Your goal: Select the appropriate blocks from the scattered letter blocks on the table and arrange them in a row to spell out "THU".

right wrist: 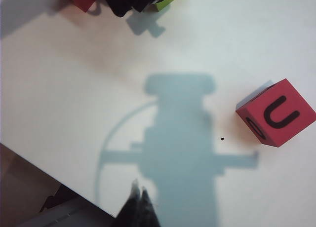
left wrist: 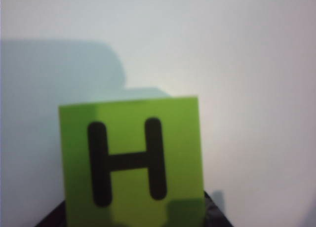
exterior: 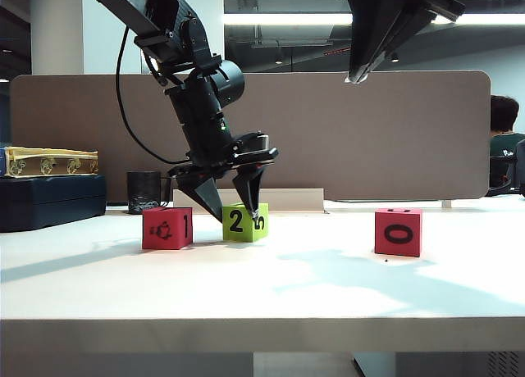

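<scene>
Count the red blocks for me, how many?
2. One red block stands left, beside the green block that the left gripper straddles; the other stands alone, right.

White table [exterior: 328, 287]; on it, red block [exterior: 166, 228] beside green block [exterior: 244, 222], another red block [exterior: 399, 231] well apart, mug [exterior: 143, 192] behind.

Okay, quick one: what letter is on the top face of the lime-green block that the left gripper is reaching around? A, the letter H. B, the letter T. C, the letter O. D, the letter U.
A: the left wrist view looks down on the lime-green block and shows a black H on its top face, while the left gripper straddles that block in the exterior view.
</scene>
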Controlling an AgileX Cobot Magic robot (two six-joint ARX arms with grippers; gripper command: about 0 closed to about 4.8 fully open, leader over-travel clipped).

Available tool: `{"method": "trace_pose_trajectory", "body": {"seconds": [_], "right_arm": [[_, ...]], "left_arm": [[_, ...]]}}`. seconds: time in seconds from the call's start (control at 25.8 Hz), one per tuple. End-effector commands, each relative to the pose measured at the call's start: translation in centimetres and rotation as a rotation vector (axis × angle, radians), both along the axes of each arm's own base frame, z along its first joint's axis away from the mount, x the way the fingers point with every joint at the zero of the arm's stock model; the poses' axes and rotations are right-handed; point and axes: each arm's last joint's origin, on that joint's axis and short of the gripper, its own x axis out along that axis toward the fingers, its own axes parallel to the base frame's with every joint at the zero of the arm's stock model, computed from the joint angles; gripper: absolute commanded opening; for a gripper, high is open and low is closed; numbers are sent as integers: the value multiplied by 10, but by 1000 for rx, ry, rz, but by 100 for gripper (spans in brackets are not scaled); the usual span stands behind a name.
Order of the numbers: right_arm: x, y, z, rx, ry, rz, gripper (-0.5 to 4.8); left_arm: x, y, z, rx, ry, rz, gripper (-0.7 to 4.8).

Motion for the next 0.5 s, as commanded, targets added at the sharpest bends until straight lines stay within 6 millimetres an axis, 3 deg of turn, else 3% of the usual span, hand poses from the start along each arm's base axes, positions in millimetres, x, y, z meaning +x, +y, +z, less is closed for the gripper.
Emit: {"method": "trace_pose_trajectory", "body": {"seconds": [0.04,0.35,0.5], "right_arm": [[-1,0,3,12,-14,1,-5],[-1,0,3,11,-12,2,-5],[-1,0,2,6,-3,2,-5]], "left_arm": [[-5,1,7,11,23,-3,299],[-6,1,11,10,17,-8,296],[-5,0,11,3,1,-12,351]]}}
